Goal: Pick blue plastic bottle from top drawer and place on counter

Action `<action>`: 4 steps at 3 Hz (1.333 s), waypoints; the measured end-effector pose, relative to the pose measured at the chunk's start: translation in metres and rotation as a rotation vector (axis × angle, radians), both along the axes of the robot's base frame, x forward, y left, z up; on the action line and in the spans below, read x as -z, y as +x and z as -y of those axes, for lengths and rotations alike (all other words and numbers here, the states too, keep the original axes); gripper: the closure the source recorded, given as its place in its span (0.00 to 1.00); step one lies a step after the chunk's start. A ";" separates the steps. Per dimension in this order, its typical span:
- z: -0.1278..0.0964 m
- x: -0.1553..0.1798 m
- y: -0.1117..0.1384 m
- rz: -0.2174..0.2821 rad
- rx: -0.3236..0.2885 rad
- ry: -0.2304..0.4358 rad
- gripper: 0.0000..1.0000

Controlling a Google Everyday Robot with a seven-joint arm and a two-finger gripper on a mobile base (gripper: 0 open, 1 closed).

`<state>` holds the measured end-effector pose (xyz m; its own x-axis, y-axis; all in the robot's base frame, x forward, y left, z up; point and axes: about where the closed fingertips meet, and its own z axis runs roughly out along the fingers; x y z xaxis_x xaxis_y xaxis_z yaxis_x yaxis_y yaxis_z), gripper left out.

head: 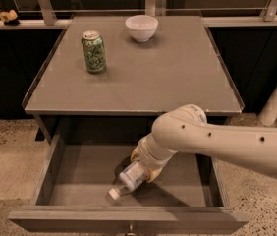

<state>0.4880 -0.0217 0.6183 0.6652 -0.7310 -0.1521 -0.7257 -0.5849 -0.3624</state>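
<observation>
The blue plastic bottle point(128, 179) lies on the floor of the open top drawer point(79, 173), white cap toward the front left. My gripper point(145, 165) reaches down into the drawer from the right. Its yellowish fingers point(154, 173) sit on either side of the bottle's base end and are closed on it. The bottle still rests low in the drawer. The counter point(178, 77) is just above and behind the drawer.
A green soda can point(94, 51) stands on the counter's left side and a white bowl point(141, 27) at its back middle. My white arm point(227, 141) crosses the drawer's right half. The drawer's front panel point(128, 220) is close to the camera.
</observation>
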 end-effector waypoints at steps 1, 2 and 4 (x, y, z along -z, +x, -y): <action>0.006 -0.034 -0.018 0.200 0.038 -0.057 1.00; 0.022 -0.073 -0.039 0.359 0.084 -0.116 1.00; 0.025 -0.093 -0.036 0.391 0.138 -0.102 1.00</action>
